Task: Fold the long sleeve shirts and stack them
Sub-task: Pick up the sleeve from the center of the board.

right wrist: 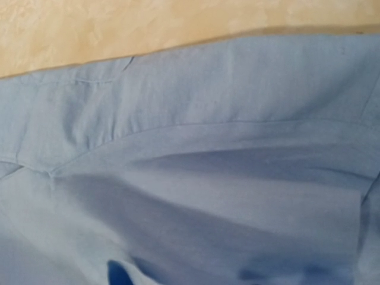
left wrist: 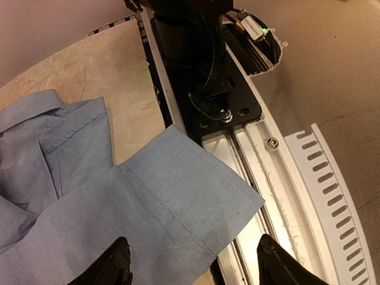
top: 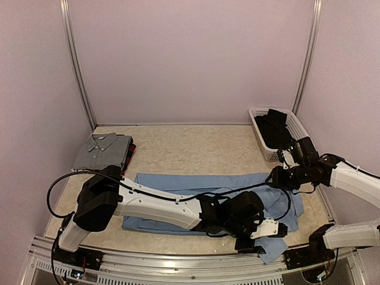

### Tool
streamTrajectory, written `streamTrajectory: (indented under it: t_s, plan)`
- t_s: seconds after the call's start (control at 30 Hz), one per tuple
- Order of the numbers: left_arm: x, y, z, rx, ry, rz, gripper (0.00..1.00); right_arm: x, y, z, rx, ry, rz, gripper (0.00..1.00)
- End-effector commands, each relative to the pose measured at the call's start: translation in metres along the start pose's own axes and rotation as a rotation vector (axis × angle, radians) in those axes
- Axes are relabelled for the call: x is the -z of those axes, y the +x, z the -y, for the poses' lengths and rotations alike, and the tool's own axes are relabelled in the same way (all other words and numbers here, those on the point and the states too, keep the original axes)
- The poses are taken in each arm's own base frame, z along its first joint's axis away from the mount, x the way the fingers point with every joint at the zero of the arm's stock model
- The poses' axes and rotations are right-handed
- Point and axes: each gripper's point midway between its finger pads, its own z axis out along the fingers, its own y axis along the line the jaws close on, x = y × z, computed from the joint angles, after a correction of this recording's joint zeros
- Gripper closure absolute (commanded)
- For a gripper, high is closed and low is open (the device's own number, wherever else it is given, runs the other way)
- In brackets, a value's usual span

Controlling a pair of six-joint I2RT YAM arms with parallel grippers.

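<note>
Blue shirt [top: 178, 185] spread flat on surface [top: 196, 148], front centre. Left hand [left wrist: 193, 268] wide, nothing held, above cuff end overhanging near edge onto rail [left wrist: 279, 196]. Right hand [top: 276, 177] at shirt's right corner; cannot tell grip. Risk: loose cuff snags rail, drags fold askew.

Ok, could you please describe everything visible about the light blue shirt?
The light blue shirt is the largest cloth here: thin woven fabric with stitched hems. It lies spread and wrinkled across the near part of the table, close to the folded grey shirt. One hemmed corner lies past the table edge over the metal rail. The left arm reaches over it; the left gripper is open above that corner. The right gripper is at its far right edge; its grip is unclear.
</note>
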Motion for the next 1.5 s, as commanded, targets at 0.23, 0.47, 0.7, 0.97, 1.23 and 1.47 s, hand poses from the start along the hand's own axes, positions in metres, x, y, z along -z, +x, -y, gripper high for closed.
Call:
streamTrajectory:
  t_s: [0.23,0.47,0.7,0.97,1.23,1.47]
  plan:
    - [-0.038,0.036,0.006,-0.07,0.024,-0.136,0.31,0.003,0.004,0.003,-0.002,-0.013,0.013,0.61]
    - [-0.051,0.059,0.008,-0.091,0.007,-0.2,0.38,0.0,0.007,0.004,-0.001,-0.016,0.005,0.61]
    - [-0.051,0.06,0.012,-0.082,0.028,-0.194,0.65,-0.005,0.01,0.003,-0.001,-0.024,-0.007,0.61]
    - [-0.033,0.043,0.002,-0.009,0.07,-0.119,0.88,-0.006,0.01,0.004,-0.001,-0.023,-0.01,0.61]
    - [-0.001,0.022,-0.015,0.073,0.077,-0.017,1.0,-0.001,0.004,0.002,0.007,-0.015,0.0,0.61]
    - [0.059,-0.022,-0.03,0.147,0.065,0.132,1.0,0.027,-0.031,-0.007,0.044,0.006,0.09,0.56]
